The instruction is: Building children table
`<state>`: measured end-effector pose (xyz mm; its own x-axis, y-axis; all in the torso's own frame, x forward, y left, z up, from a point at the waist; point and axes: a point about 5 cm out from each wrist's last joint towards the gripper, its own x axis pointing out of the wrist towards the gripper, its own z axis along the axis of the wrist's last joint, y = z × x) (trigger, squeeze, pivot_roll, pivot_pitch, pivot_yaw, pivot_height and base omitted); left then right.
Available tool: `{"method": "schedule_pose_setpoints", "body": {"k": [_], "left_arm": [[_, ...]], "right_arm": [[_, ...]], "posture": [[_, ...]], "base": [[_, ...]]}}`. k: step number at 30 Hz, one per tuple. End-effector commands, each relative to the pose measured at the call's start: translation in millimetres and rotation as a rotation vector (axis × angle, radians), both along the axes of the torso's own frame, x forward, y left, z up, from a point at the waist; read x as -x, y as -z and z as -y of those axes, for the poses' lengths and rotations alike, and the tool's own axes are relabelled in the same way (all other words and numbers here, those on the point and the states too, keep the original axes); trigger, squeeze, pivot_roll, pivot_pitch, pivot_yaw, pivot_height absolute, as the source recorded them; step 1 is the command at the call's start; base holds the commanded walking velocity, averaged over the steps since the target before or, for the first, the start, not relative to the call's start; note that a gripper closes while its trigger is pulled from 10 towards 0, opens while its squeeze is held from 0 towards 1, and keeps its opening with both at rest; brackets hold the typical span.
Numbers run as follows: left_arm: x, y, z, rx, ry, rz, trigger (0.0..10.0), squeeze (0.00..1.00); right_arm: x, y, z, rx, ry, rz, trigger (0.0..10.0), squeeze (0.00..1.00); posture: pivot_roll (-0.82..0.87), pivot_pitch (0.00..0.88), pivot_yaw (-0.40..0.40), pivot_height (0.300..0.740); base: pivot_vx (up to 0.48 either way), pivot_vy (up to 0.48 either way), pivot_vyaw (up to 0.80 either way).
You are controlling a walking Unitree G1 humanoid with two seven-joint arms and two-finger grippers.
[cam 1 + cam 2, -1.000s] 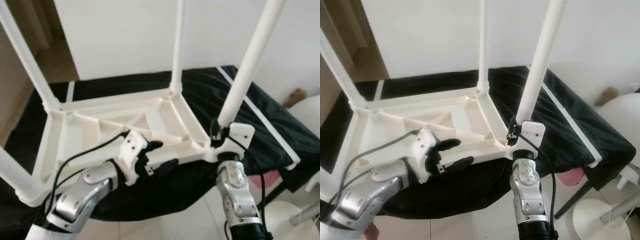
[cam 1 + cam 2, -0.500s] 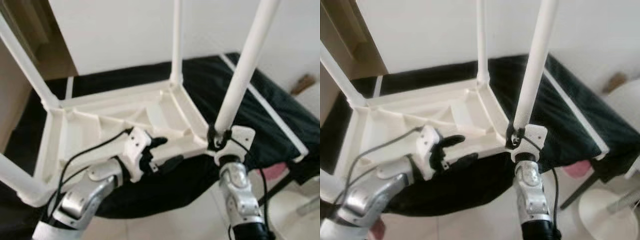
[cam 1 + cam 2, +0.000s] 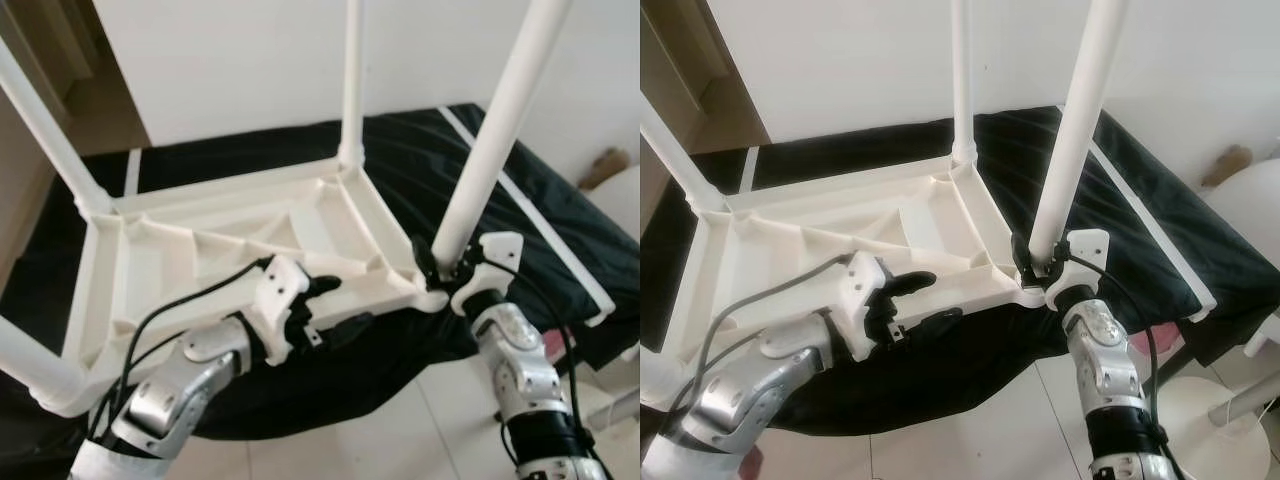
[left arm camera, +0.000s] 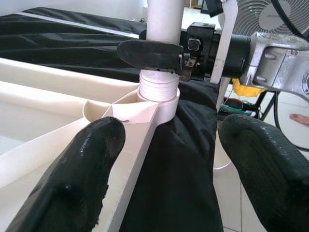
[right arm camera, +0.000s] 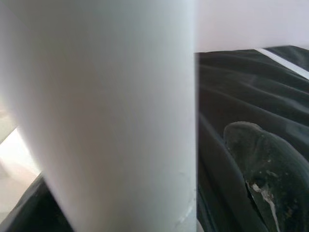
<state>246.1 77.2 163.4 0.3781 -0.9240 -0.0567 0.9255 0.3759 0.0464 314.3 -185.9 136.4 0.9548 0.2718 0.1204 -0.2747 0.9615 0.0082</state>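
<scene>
A white plastic children's table (image 3: 100,290) lies upside down on a black cloth, its legs pointing up. My right gripper (image 3: 440,270) is open around the near right leg (image 3: 490,150) at its base, just above the threaded collar (image 4: 157,89). In the left wrist view one of its fingers (image 4: 149,53) crosses that leg. My left gripper (image 3: 340,306) is open at the table's front rim. One finger (image 4: 87,164) lies over the rim, and the other (image 4: 260,159) hangs off the edge above the cloth.
The black cloth (image 3: 420,170) covers a low platform that ends just behind my arms, with tiled floor (image 3: 400,440) below. A white round seat (image 3: 1250,230) stands to the right. A fan (image 4: 270,14) shows behind the right arm. Three more legs, such as the far right one (image 3: 351,80), rise from the corners.
My right wrist has swung round the base of the near right leg toward the right with the gripper open around it. The left gripper stays open at the front rim. The head camera shifted slightly.
</scene>
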Motion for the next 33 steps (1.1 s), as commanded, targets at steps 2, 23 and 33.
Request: {"method": "schedule_pose_setpoints", "body": {"k": [2, 23, 33], "left_arm": [[3.0, 6, 6.9, -0.043, 0.07, 0.014, 10.0, 0.0], [4.4, 5, 8.6, -0.027, 0.057, 0.014, 10.0, 0.0], [2.7, 7, 10.3, -0.042, 0.072, 0.011, 10.0, 0.0]], "right_arm": [[-5.8, -2, -4.3, 0.047, -0.139, -0.009, 10.0, 0.0], [-9.2, 17, 0.2, 0.063, -0.194, -0.105, 0.0, 0.0], [-7.0, 30, -1.1, 0.093, -0.012, -0.178, 10.0, 0.0]], "posture": [[0.0, 0.0, 0.031, 0.74], [0.01, 0.0, 0.03, 0.74], [-0.01, 0.0, 0.044, 0.74]], "base": [[0.0, 0.0, 0.0], [0.0, 0.0, 0.0], [0.0, 0.0, 0.0]]}}
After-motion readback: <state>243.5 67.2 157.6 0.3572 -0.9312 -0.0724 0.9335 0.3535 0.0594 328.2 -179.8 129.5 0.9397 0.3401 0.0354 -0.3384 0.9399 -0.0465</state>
